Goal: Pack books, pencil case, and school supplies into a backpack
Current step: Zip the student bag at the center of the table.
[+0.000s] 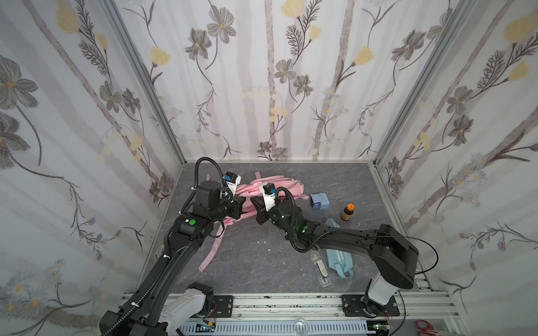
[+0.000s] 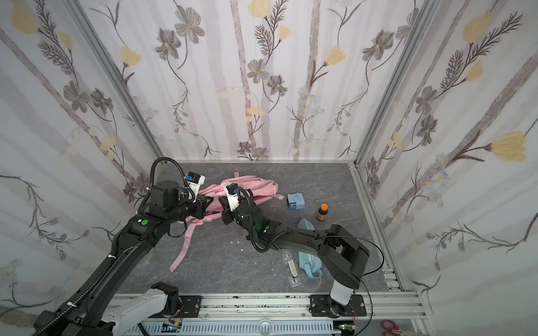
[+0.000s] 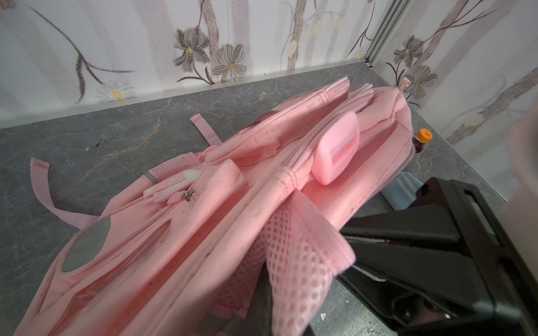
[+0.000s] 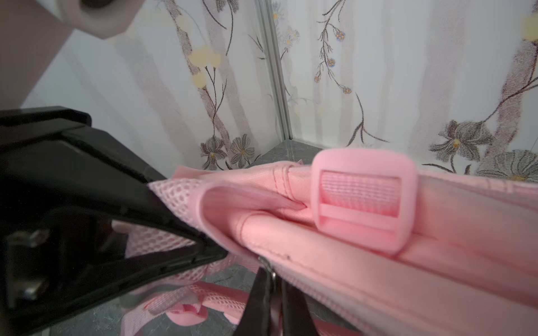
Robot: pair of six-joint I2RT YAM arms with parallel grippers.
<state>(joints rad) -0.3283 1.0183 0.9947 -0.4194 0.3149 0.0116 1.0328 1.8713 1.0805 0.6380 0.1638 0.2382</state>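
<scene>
pink backpack (image 1: 283, 184) lies crumpled mid-frame, toward the back of the grey table (image 1: 256, 276). left gripper (image 4: 209, 244) is clamped on its mesh padding, and right gripper (image 4: 270, 291) is pinched tight on the bag's edge just beside it. pencil case (image 1: 339, 261) sits lower right.

Pink backpack (image 1: 281, 186); light-blue pencil case (image 1: 337, 259), white stripes; grey marbled tabletop (image 1: 256, 261).

The backpack (image 1: 286, 184) lies toward the rear of the surface (image 1: 247, 261), left of centre, with a strap (image 1: 211, 253) trailing forward. To its right sits the boxy gadget (image 1: 319, 201), and a bottle (image 1: 347, 212) stands farther right. Nearer the front, the narrow case (image 1: 321, 267) lies just left of the pencil case (image 1: 339, 261).
</scene>
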